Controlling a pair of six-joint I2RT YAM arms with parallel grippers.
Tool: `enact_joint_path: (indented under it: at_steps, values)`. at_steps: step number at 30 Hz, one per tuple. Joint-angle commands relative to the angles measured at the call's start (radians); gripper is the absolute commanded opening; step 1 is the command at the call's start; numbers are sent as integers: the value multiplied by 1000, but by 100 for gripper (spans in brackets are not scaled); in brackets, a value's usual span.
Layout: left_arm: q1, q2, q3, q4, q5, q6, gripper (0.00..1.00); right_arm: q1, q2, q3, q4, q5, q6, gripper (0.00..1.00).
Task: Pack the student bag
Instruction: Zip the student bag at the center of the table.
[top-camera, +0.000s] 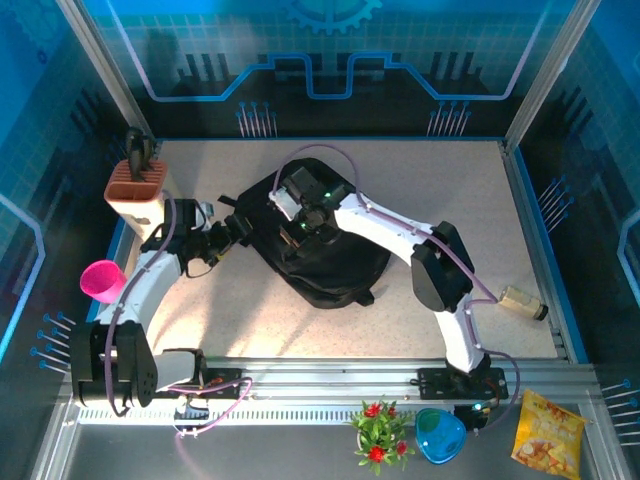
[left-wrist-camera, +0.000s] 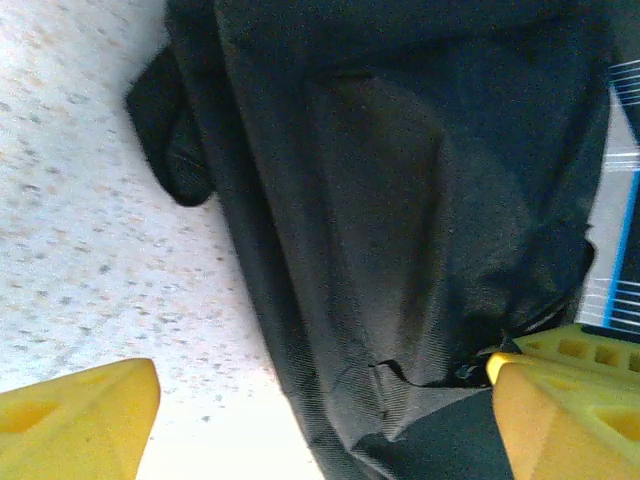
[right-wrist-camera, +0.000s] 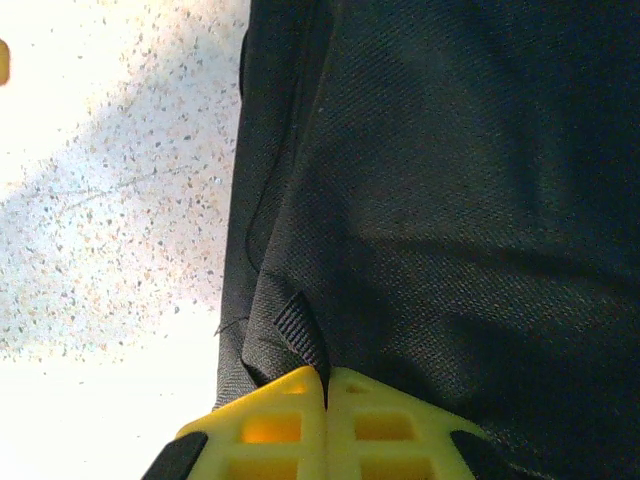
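Note:
The student bag (top-camera: 335, 255), a black fabric backpack, lies in the middle of the speckled table. My right gripper (top-camera: 300, 212) sits over its top left part. In the right wrist view its yellow jaws (right-wrist-camera: 327, 378) are pressed together on a short black webbing loop (right-wrist-camera: 298, 328) of the bag (right-wrist-camera: 450, 200). My left gripper (top-camera: 238, 228) is at the bag's left edge. Its yellow fingers (left-wrist-camera: 80, 420) stand wide apart, open, the left one over bare table and the right one against the bag's fabric (left-wrist-camera: 400, 200), which lies in folds between them.
A brown and white holder with black tools (top-camera: 135, 185) stands at the far left, with a pink cup (top-camera: 103, 280) nearer. A small bottle (top-camera: 522, 302) lies at the right edge. A potted plant (top-camera: 378, 430), a blue bowl (top-camera: 438, 435) and a snack packet (top-camera: 548, 432) sit in front of the rail.

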Motion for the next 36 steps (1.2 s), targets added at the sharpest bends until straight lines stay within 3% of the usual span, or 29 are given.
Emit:
enact_joint_path:
  at_steps: [1, 5, 12, 23, 28, 36]
  values:
    - [-2, 28, -34, 106, 146, -65, 79, -14, -57, -28, 57, 15, 53, 0]
    - [-52, 69, -67, 242, 220, -166, 70, -15, -82, -56, 79, 16, 82, 0]
    - [-156, 178, -65, 391, 229, -264, 54, -18, -120, -88, 105, 1, 109, 0]
    - [-174, 288, -38, 486, 273, -317, 23, -22, -136, -112, 115, 4, 126, 0]
    - [-174, 289, -36, 473, 269, -307, 0, -25, -130, -127, 107, 115, 136, 0]
    - [-171, 285, -35, 403, 226, -262, 0, -83, -94, -75, 5, 448, 229, 0]
